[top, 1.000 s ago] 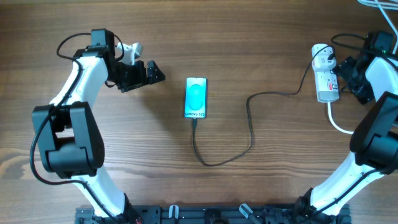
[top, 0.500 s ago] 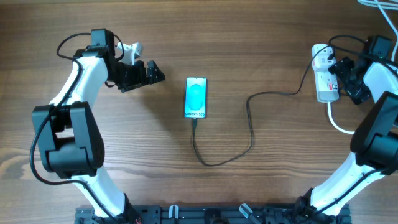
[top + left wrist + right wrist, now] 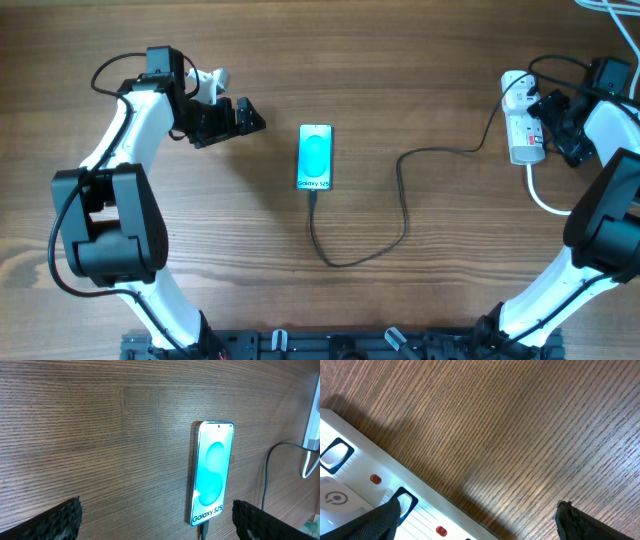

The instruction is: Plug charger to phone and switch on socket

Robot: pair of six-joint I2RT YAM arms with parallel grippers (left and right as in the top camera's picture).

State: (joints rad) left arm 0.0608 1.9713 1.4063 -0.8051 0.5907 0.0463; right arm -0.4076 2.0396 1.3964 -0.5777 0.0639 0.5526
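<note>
The phone [image 3: 315, 157] lies flat mid-table, cyan screen up; it also shows in the left wrist view [image 3: 212, 472]. The charger's black cable [image 3: 404, 205] runs from the phone's near edge, where its connector [image 3: 204, 532] sits against the phone. It loops right to the far end of the white socket [image 3: 522, 130]. My left gripper [image 3: 250, 116] is open, left of the phone and apart from it. My right gripper [image 3: 551, 112] is open beside the socket. In the right wrist view one fingertip [image 3: 377, 522] overlaps the socket [image 3: 365, 492], near its rocker switches and red dots.
A thick white cord [image 3: 540, 195] curls from the socket's near end toward my right arm. More white cable [image 3: 610, 15] hangs at the far right corner. Wood table [image 3: 220, 230] lies all around.
My right gripper has shifted slightly left, closer over the socket. The left arm, phone and cable have not moved.
</note>
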